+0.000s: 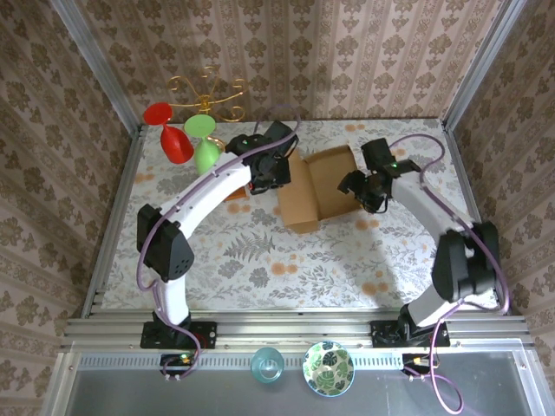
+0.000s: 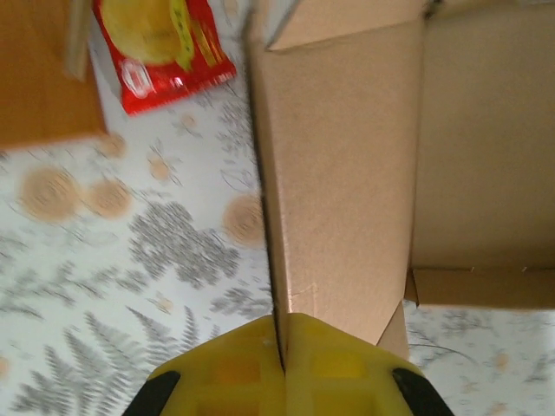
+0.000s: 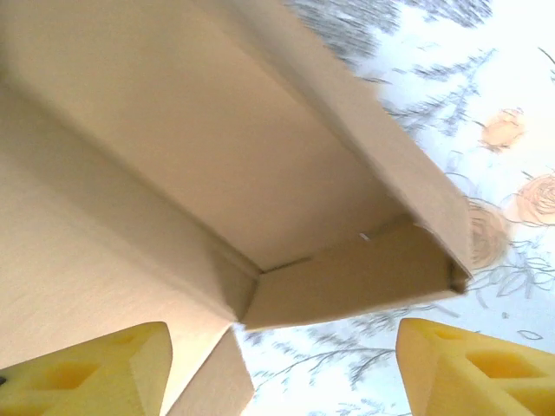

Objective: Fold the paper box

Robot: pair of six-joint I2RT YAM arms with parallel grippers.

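Note:
The paper box (image 1: 316, 186), plain brown cardboard, sits partly formed in the middle of the table with its walls raised. My left gripper (image 1: 276, 169) is at the box's left side. In the left wrist view its yellow fingers (image 2: 234, 373) are shut on the edge of an upright panel of the box (image 2: 347, 173). My right gripper (image 1: 360, 186) is at the box's right side. Its yellow fingers (image 3: 95, 368) stand wide open under a corner of the box (image 3: 217, 173), and a loose flap hangs beside the left finger, apart from the right one.
A gold rack (image 1: 208, 91) with a red glass (image 1: 173, 139) and a green glass (image 1: 204, 143) stands at the back left. A red snack packet (image 2: 160, 39) and a brown board (image 2: 43, 78) lie left of the box. A teal cup (image 1: 267, 364) and a patterned bowl (image 1: 328, 367) sit on the near shelf.

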